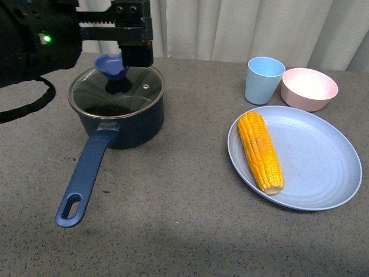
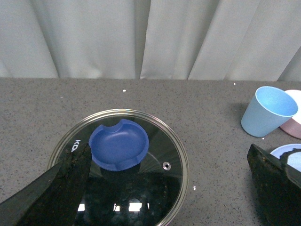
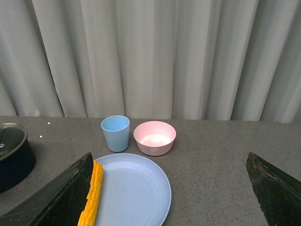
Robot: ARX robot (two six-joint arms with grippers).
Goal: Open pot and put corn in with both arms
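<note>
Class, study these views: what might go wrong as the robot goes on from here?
The knob sits off-centre in the open left gripper, so closing may shove the glass lid sideways. The corn, round and near the plate edge, may roll off when the right gripper pinches it.

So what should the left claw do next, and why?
Probably lower a little and close on the blue knob. The glass lid is still on the pot, the left claw hangs open right above that knob, and the corn waits on the plate.
</note>
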